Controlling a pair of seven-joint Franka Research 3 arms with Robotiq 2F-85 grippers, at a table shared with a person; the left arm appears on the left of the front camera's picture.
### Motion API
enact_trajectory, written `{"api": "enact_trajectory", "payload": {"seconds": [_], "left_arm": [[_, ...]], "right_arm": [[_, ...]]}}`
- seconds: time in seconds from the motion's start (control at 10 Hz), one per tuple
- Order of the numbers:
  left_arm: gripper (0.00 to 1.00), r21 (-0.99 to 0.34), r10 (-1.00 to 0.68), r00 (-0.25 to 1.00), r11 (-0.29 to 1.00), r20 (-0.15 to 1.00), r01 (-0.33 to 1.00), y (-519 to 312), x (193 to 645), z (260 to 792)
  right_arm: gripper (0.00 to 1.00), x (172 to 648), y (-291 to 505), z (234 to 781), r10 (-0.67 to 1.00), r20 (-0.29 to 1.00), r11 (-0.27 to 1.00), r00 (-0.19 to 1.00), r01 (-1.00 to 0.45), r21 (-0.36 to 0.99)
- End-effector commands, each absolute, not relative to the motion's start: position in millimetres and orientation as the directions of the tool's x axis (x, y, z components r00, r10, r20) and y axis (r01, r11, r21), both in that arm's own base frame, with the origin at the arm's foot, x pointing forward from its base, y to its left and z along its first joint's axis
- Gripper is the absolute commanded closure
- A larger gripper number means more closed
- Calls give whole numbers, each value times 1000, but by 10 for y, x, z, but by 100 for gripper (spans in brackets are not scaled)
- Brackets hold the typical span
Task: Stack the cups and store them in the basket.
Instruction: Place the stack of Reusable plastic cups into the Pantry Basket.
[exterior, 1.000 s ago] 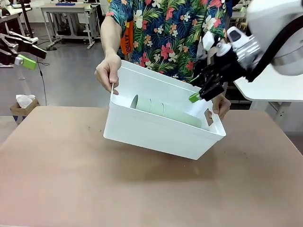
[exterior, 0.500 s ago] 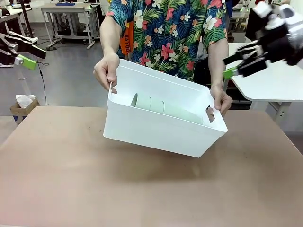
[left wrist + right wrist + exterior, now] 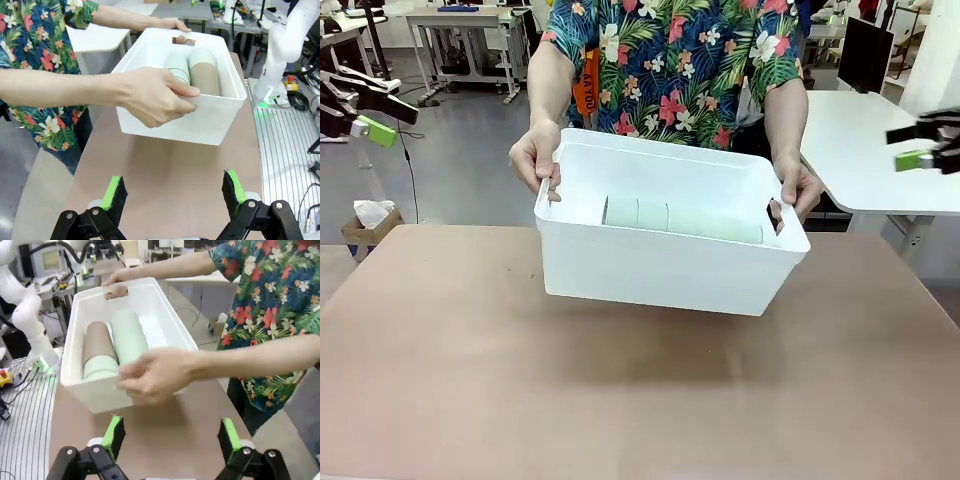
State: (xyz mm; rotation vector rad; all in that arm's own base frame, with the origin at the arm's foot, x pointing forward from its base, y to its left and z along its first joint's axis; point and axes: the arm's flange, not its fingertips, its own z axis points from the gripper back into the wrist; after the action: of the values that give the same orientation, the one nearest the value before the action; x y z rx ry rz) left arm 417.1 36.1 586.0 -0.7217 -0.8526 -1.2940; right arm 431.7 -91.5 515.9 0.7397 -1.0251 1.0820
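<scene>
A person holds the white basket [image 3: 660,270] level above the table, one hand [image 3: 532,155] on each end. Inside it the cups [image 3: 665,217] lie on their sides, nested in stacks: a mint green stack [image 3: 178,68] beside a tan-brown cup [image 3: 205,76], seen again as mint [image 3: 128,336] and brown [image 3: 97,342]. My left gripper [image 3: 382,118] hangs open at the far left, well away from the basket [image 3: 215,102]; its own view shows it [image 3: 172,192] with nothing between its pads. My right gripper [image 3: 918,145] is open at the far right, and it [image 3: 170,437] is empty too.
The brown table [image 3: 620,400] lies under the basket. A white side table [image 3: 880,170] stands behind on the right. A cardboard box [image 3: 365,228] sits on the floor at the left. The person's forearm [image 3: 260,357] crosses close ahead of my right gripper.
My right gripper has drawn back from the basket's right end to the far right. The person has tipped the basket level. My left arm has not moved.
</scene>
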Motion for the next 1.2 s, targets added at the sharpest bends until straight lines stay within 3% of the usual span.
{"api": "enact_trajectory", "payload": {"seconds": [0.0,0.2,1.1], "left_arm": [[0,4,-503,69,144,862,990,337,4157,5884],[0,4,-503,69,144,862,990,337,4157,5884],[0,4,-503,69,144,862,990,337,4157,5884]], "right_arm": [[0,4295,-1051,5126,297,953,275,66,-961,-19],[0,4261,-1055,5101,330,937,307,111,-952,4],[0,4261,-1055,5101,330,937,307,111,-952,4]]}}
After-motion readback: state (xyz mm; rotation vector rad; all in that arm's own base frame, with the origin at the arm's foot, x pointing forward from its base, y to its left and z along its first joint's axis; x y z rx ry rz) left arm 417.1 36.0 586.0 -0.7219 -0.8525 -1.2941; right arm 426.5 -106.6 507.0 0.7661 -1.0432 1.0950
